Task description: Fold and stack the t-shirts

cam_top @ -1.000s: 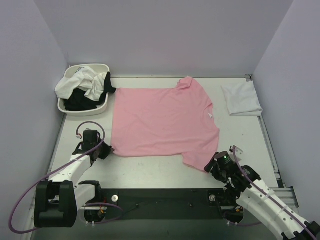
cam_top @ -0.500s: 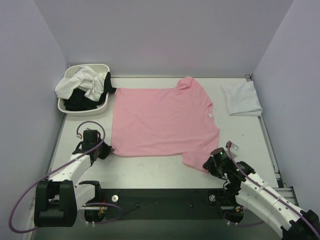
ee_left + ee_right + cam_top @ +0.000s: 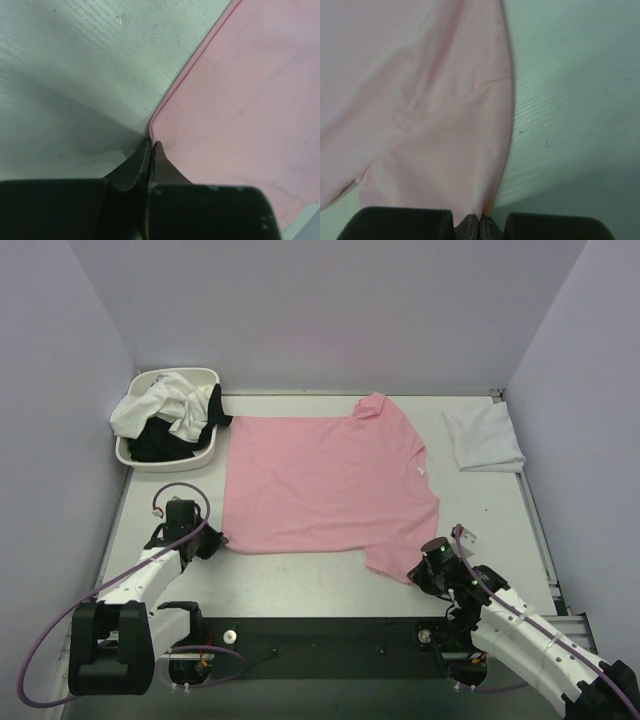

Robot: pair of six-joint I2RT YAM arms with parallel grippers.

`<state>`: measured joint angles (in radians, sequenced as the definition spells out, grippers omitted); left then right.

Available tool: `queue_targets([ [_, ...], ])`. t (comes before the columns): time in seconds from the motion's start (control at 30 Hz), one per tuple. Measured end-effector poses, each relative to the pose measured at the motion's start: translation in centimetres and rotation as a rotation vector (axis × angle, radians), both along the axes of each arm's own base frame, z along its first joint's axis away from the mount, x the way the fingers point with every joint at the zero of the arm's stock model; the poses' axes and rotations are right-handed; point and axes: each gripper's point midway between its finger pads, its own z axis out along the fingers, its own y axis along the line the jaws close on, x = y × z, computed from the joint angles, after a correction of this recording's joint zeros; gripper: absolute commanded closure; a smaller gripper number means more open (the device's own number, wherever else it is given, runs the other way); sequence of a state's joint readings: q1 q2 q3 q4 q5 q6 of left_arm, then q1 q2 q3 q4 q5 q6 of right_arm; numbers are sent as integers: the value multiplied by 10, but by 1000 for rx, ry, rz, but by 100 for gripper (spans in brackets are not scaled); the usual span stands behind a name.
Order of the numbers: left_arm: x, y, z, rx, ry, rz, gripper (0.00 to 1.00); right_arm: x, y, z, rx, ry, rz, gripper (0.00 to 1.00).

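Pale lavender matte walls on 3 sides: back wall [image 3: 330, 310], left wall [image 3: 50, 390], right wall [image 3: 590, 390], meeting at straight corners. Btwn them sits a flat whitish-grey tabletop [image 3: 300, 578]; up close in the wrist views it shows faint wood-like grain & a few small specks. Thin silver metal rail [image 3: 538, 530] runs along the table's right edge, w/ a black flat strip [image 3: 330, 635] across the near edge. Light is soft & even, w/ blurred shadows on the surface.

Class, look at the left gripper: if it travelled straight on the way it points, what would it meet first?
The pink t-shirt: the left gripper is shut on its corner, so going on would likely push into that cloth along its hem.
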<state>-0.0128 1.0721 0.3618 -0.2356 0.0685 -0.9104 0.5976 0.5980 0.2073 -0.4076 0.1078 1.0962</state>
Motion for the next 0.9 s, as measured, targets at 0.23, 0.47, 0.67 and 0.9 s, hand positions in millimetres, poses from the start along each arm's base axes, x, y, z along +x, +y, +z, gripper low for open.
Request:
queue_targets([
  [0.23, -11, 1, 8, 5, 4, -6, 100, -8, -5, 7, -25, -6, 30, 100],
  [0.47, -20, 1, 48, 12, -97, -14, 100, 0, -6, 66, -4, -156, 65, 100],
  [0.67, -18, 5, 99, 50, -187, -28, 100, 6, -12, 102, -22, -241, 76, 100],
  [0.9, -14, 8, 108, 72, -175, -36, 100, 27, -22, 173, -70, -388, 34, 100],
])
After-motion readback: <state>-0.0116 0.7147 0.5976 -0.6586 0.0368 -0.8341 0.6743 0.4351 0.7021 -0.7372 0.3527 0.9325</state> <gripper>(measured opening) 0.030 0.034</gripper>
